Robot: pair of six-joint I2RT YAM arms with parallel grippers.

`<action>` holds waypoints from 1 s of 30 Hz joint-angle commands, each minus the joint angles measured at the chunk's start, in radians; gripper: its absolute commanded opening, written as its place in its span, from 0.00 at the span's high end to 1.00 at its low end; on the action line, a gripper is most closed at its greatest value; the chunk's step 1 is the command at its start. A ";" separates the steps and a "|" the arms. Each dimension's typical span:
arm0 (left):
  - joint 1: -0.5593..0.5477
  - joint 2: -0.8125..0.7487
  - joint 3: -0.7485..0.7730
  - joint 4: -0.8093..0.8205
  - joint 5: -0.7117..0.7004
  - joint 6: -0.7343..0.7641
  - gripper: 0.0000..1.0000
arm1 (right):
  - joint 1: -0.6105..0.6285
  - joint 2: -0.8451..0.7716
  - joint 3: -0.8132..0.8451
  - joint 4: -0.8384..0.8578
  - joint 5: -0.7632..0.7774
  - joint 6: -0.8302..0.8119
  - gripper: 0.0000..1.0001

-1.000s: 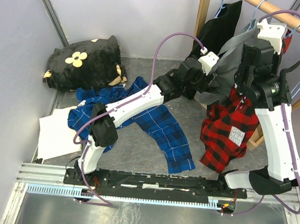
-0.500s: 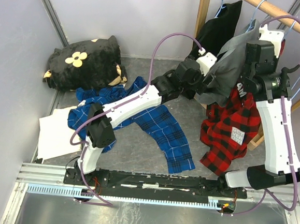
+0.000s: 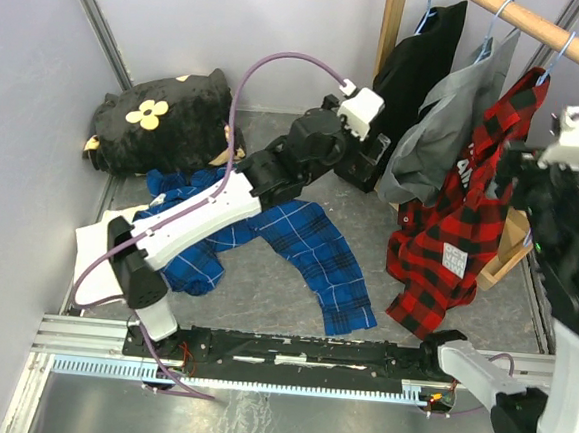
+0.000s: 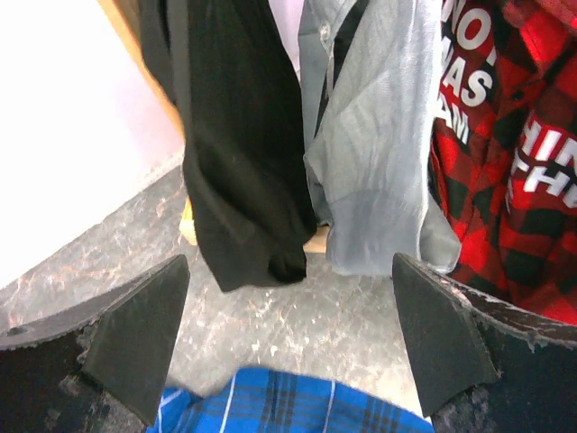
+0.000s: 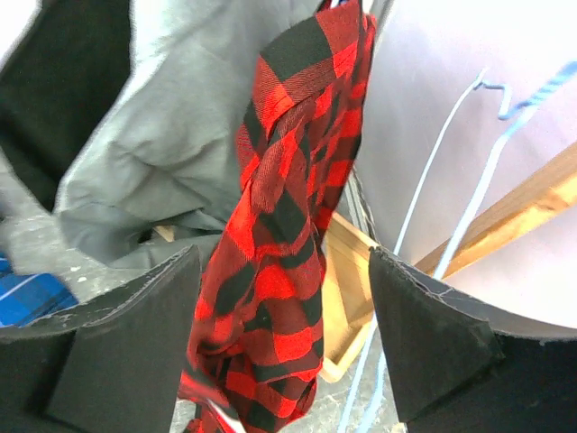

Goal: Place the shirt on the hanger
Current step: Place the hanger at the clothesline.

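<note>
The red-and-black plaid shirt (image 3: pixel 468 206) hangs from the wooden rod (image 3: pixel 530 27), and a light-blue hanger (image 3: pixel 556 55) hooks over the rod at its collar. White lettering shows on the shirt (image 4: pixel 505 153) in the left wrist view. My right gripper (image 5: pixel 284 254) is open, the shirt (image 5: pixel 288 225) hanging just beyond its fingers and untouched. The right arm (image 3: pixel 569 229) stands to the right of the shirt. My left gripper (image 4: pixel 290 262) is open and holds nothing, over the floor left of the hanging clothes. In the top view my left gripper (image 3: pixel 366 160) is near the black garment.
A black garment (image 3: pixel 417 61) and a grey shirt (image 3: pixel 442 128) hang left of the red one. A blue plaid shirt (image 3: pixel 297 242) lies on the floor. There is a black flowered cushion (image 3: pixel 162 116), white paper (image 3: pixel 106 257), a wooden frame (image 5: pixel 347 298) and spare light-blue hangers (image 5: pixel 433 212).
My right gripper has opened and drawn back right from the red shirt, which now hangs free. My left arm has pulled back left, and its jaws have widened.
</note>
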 commanded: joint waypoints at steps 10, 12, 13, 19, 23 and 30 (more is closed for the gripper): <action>0.006 -0.431 -0.437 0.032 -0.068 -0.103 0.01 | -0.002 -0.292 -0.096 -0.257 -0.362 0.119 0.16; 0.005 -0.478 -0.495 0.014 -0.079 -0.117 0.01 | -0.002 -0.338 -0.159 -0.273 -0.392 0.158 0.16; 0.006 -0.499 -0.526 0.005 -0.081 -0.122 0.01 | -0.002 -0.352 -0.188 -0.284 -0.404 0.175 0.16; 0.006 -0.605 -0.636 -0.057 -0.148 -0.102 0.01 | -0.033 -0.384 -0.351 -0.330 -0.578 0.239 0.25; 0.026 -0.642 -0.666 -0.063 -0.173 -0.085 0.01 | -0.125 -0.395 -0.410 -0.305 -0.714 0.241 0.22; 0.076 -0.632 -0.685 -0.031 -0.155 -0.104 0.00 | -0.263 -0.415 -0.440 -0.346 -0.823 0.189 0.22</action>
